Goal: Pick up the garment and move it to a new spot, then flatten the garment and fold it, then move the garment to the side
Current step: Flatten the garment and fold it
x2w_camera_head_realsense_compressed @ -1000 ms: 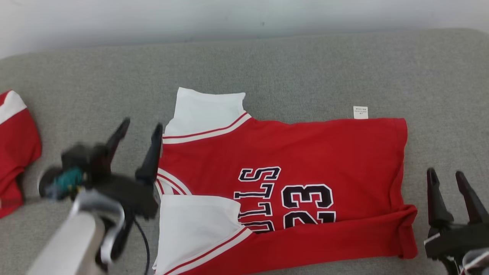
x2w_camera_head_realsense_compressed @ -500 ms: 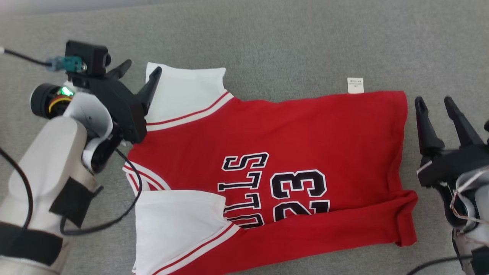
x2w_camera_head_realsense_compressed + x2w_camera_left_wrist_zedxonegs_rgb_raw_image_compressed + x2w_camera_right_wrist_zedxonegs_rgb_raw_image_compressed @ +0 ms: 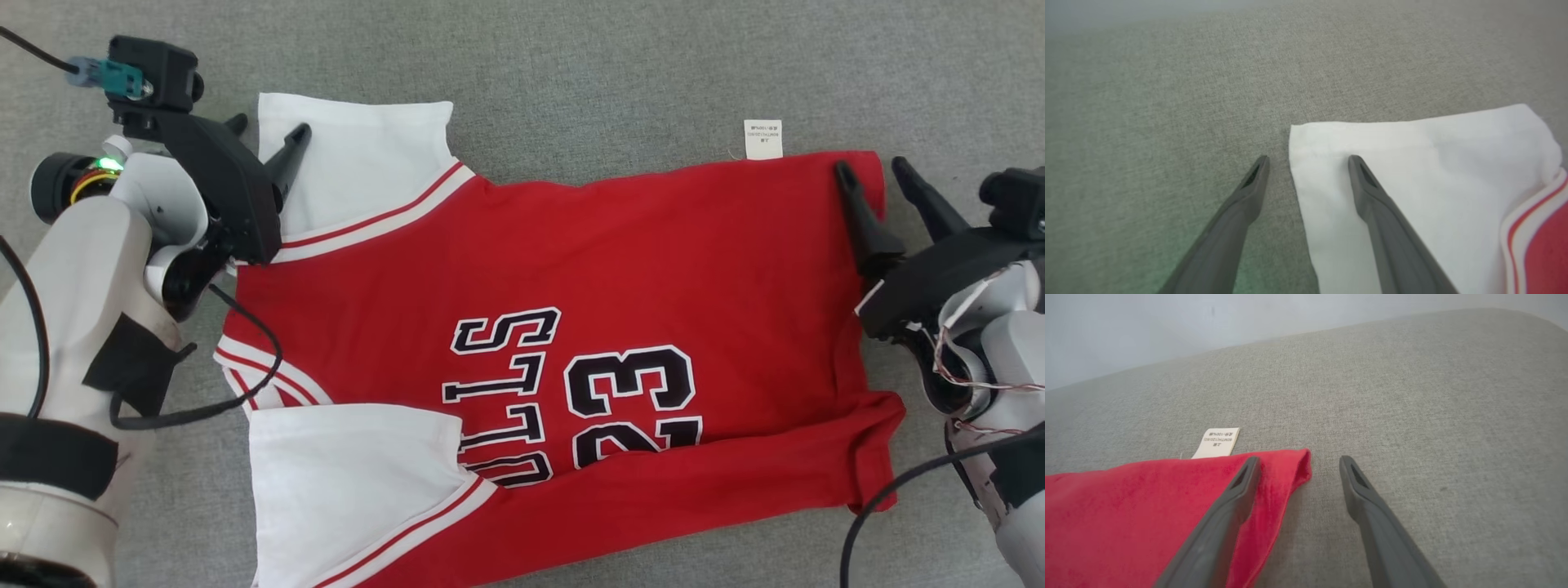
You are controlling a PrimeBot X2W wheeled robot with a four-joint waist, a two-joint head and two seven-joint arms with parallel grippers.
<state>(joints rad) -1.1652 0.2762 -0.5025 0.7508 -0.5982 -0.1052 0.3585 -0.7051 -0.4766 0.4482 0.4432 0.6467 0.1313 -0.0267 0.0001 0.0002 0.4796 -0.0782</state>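
Note:
The garment (image 3: 637,269) is a red jersey with white sleeves and dark lettering, lying on the grey cushion (image 3: 571,65) with its near side folded over. My left gripper (image 3: 269,129) is open at the far white sleeve (image 3: 359,163). In the left wrist view the left gripper (image 3: 1308,159) straddles the edge of that sleeve (image 3: 1433,163), one finger over cloth and the other over cushion. My right gripper (image 3: 870,166) is open at the far hem corner. In the right wrist view the right gripper (image 3: 1299,459) straddles the red corner (image 3: 1147,506) the same way.
A small white care label (image 3: 762,138) sticks out from the garment's far edge, also seen as the label (image 3: 1216,442) beside my right fingers. Grey cushion (image 3: 1433,396) runs back to a pale wall (image 3: 1208,318). Black cables (image 3: 245,384) trail from both wrists.
The head camera has tilted down, shifting the whole picture. Both grippers have moved forward, the left to the far sleeve edge, the right to the far hem corner. Both stayed open.

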